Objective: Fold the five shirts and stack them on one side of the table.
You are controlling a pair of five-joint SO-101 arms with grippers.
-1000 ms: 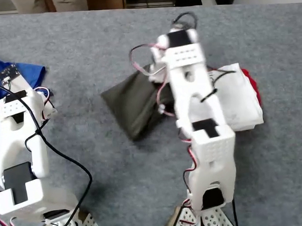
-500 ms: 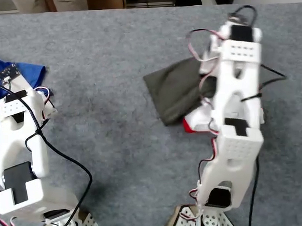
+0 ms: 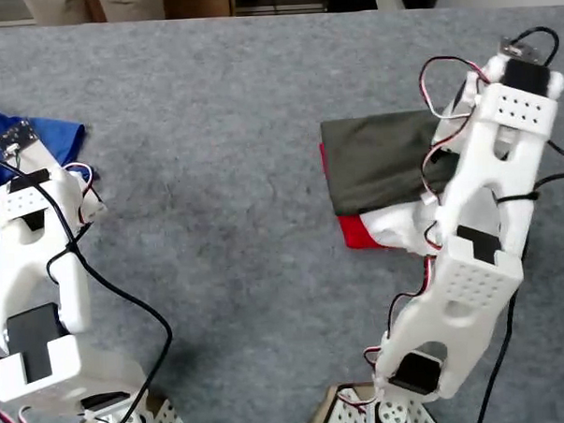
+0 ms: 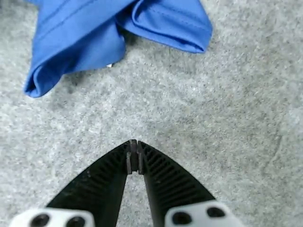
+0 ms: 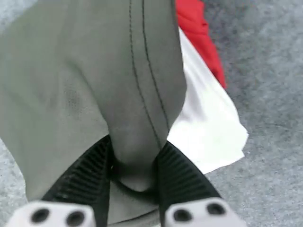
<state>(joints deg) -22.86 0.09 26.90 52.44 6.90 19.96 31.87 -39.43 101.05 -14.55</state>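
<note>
1. Soft, even light from above covers my table (image 3: 213, 130); no glare on it.
2. A narrow shadow lies on the table under the edge of the blue shirt (image 4: 118, 33).
3. The olive shirt (image 5: 71, 71) darkens where my right gripper (image 5: 135, 158) pinches it, above the table.
4. My right arm (image 3: 472, 278) leaves a faint shadow on the table.

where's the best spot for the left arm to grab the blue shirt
Pinch the blue shirt at its rounded folded edge facing the left gripper, coming in low from the bare table side. That fold bulges up off the table, so it likely gives a lip to close on. The gripper is shut now and would need opening first.
</note>
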